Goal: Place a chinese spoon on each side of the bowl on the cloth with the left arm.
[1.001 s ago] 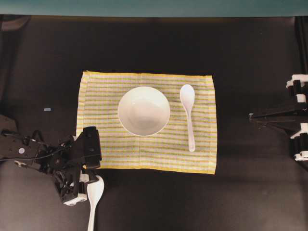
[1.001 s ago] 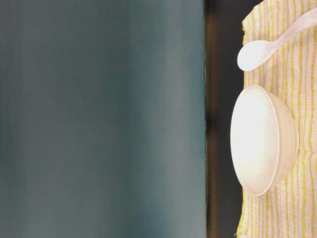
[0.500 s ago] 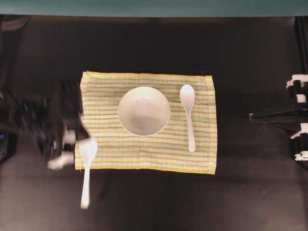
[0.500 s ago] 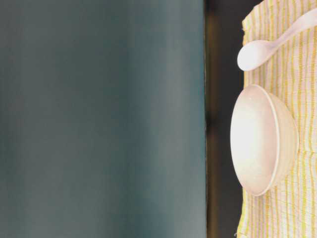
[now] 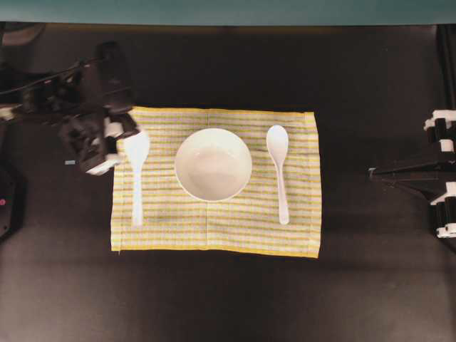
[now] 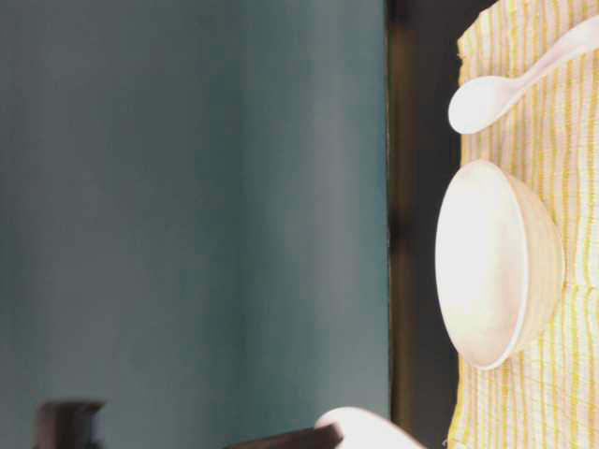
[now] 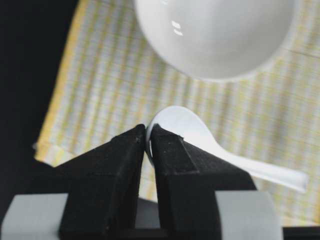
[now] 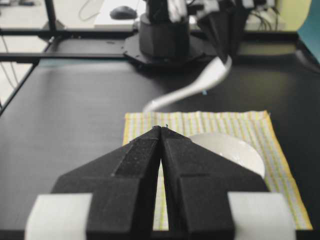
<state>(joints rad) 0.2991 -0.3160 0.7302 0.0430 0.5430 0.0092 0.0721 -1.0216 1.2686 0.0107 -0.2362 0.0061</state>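
The striped cloth is spread on the black table, and the white bowl is set near the cloth's middle. One chinese spoon is laid flat on the cloth just to the right of the bowl in the overhead view, its scoop toward the far edge and its handle toward the near edge, apart from the bowl's rim. The second chinese spoon is seen on the opposite side of the bowl, over the cloth's left strip, with the same orientation. Its scoop rim is pinched between the black fingers of the left gripper, whose jaws are closed on it, as the left wrist view makes plain; there the handle is seen extending away over the stripes, below the bowl. From the right wrist view this spoon is seen raised above the cloth, tilted, its handle end lower than the gripped scoop. The right gripper is kept well to the right of the bowl, off the cloth, with its jaws pressed together on nothing.
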